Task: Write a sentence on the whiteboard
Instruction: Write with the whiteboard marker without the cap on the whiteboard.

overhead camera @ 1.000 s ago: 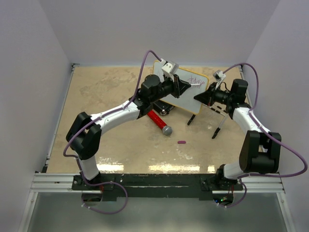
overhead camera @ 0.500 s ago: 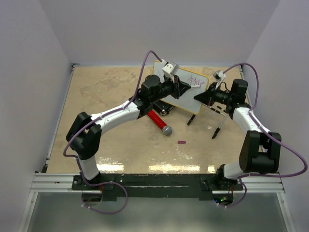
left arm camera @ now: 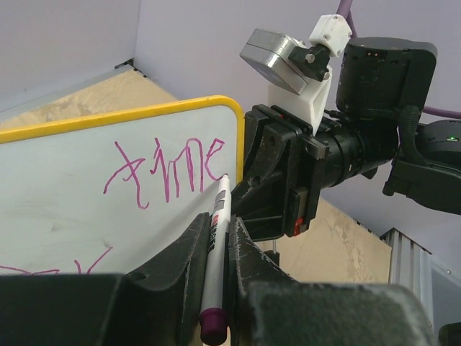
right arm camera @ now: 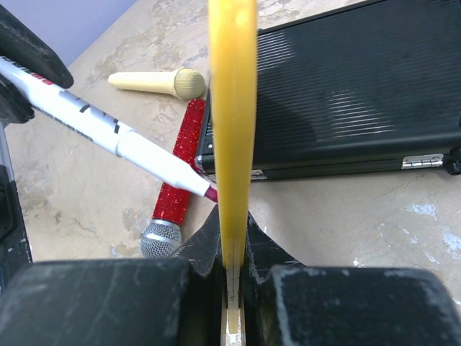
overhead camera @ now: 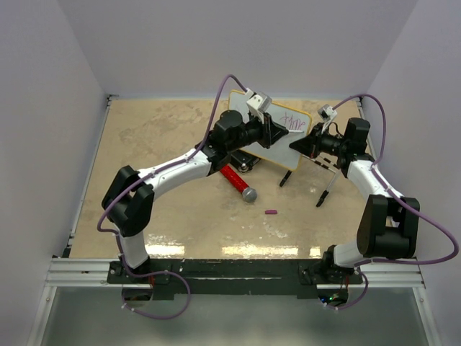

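The whiteboard (overhead camera: 287, 149) stands tilted up at the back of the table, white with a thin yellow rim. My right gripper (overhead camera: 296, 145) is shut on its right edge, and the right wrist view shows the rim (right arm camera: 232, 108) edge-on between the right gripper's (right arm camera: 232, 225) jaws. My left gripper (overhead camera: 276, 130) is shut on a white marker (left arm camera: 217, 231) with a purple end, and the left gripper (left arm camera: 220, 225) holds its tip against the board (left arm camera: 79, 202). The sentence (left arm camera: 167, 170) shows as purple scrawl near the top right corner, with more strokes lower left. The marker tip (right arm camera: 209, 192) touches the board face.
A black case (right arm camera: 338, 86) lies flat behind the board. On the table left of the board lie a red glitter microphone (overhead camera: 238, 182) and a cream microphone (right arm camera: 155, 81). In front lies a small purple cap (overhead camera: 271, 212), with black clip feet (overhead camera: 325, 192) under the right arm.
My left gripper has shifted slightly right along the board with the marker, and the purple writing at the top right has grown. The right gripper has not moved.
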You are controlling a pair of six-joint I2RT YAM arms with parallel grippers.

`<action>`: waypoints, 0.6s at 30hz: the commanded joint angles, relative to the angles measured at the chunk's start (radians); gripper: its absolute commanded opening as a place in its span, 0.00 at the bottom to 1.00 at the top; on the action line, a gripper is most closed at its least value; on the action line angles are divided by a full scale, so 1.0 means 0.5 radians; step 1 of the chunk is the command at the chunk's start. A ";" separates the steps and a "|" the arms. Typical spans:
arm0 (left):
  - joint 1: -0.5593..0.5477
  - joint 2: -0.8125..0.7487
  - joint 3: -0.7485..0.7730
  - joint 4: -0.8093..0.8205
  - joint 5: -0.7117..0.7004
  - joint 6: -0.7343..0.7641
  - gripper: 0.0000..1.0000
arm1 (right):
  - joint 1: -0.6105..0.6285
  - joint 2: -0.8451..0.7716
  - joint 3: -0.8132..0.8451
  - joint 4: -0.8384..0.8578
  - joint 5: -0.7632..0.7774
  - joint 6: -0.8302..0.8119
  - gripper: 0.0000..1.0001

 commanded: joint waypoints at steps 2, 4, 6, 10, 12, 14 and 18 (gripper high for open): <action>-0.006 0.030 0.116 0.002 -0.031 0.020 0.00 | 0.017 -0.062 0.036 -0.022 -0.001 -0.096 0.00; -0.003 0.000 0.088 0.017 -0.034 0.020 0.00 | 0.017 -0.059 0.039 -0.022 -0.001 -0.093 0.00; 0.000 -0.058 0.033 0.041 -0.040 0.029 0.00 | 0.017 -0.062 0.039 -0.025 -0.001 -0.096 0.00; 0.012 -0.202 -0.080 0.063 -0.058 0.057 0.00 | 0.014 -0.059 0.042 -0.028 -0.001 -0.099 0.00; 0.030 -0.291 -0.166 0.075 -0.076 0.066 0.00 | 0.017 -0.062 0.042 -0.034 0.002 -0.102 0.00; 0.064 -0.386 -0.221 0.091 -0.083 0.060 0.00 | 0.014 -0.065 0.042 -0.034 0.008 -0.105 0.00; 0.116 -0.561 -0.414 0.124 -0.089 0.069 0.00 | 0.014 -0.092 0.036 -0.034 0.036 -0.108 0.00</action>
